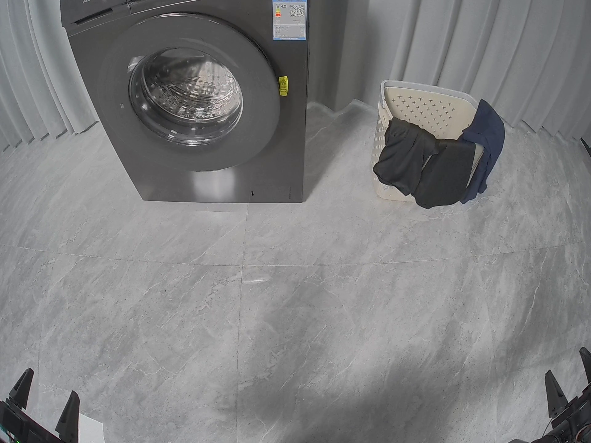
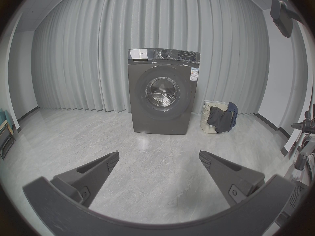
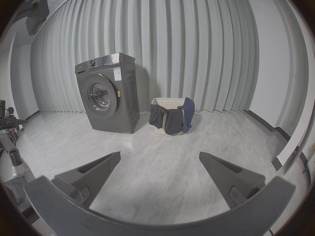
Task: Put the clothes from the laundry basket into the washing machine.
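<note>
Pale grey marble-tile floor; grey pleated curtains along the back wall. A dark grey front-loading washing machine stands on the floor against the curtains. A cream laundry basket sits to its right, apart from it. Dark grey clothes and a navy garment drape over the basket's rim. The left gripper and right gripper are both spread wide and hold nothing, well back from the machine.

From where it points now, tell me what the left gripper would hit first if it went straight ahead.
Most likely the washing machine, on its front near the round door; bare floor lies between. The left gripper is open. The laundry basket sits off that line. Depth is uncertain.
</note>
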Available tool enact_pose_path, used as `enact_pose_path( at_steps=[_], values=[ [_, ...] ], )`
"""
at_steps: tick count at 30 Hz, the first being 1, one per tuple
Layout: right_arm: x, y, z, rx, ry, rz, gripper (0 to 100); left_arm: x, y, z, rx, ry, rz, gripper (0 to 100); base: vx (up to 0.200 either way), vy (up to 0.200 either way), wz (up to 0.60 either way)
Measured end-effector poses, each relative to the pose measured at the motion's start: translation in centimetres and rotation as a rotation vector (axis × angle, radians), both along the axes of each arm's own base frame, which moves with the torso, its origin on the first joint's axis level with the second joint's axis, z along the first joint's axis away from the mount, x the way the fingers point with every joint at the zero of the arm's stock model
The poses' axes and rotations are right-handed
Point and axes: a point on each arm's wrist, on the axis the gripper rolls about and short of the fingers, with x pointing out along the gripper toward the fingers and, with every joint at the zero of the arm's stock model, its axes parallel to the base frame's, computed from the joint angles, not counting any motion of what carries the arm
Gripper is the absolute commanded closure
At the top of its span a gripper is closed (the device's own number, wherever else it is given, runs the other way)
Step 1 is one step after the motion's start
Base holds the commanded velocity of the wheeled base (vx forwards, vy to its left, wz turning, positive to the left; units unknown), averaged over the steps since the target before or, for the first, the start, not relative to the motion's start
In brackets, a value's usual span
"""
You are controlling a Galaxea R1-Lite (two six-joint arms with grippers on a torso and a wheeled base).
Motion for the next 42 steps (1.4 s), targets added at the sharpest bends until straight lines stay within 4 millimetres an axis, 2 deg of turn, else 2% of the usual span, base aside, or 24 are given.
enact_pose_path(
  at_steps=[16,19,25,42],
  values=[
    [0.00,0.00,0.00,0.002,0.000,-0.001,0,0.00,0.00,-0.01,0.002,0.000,0.000,0,0.188,0.000,0.00],
    [0.00,0.00,0.00,0.003,0.000,0.000,0,0.00,0.00,0.00,-0.001,0.000,0.001,0,0.000,0.000,0.00],
    [0.00,0.00,0.00,0.001,0.000,-0.002,0,0.00,0.00,0.00,-0.001,0.000,0.001,0,0.000,0.000,-0.60],
    [0.00,0.00,0.00,0.005,0.000,-0.003,0,0.00,0.00,-0.01,-0.001,0.000,0.001,0,0.200,0.000,0.00]
  ],
)
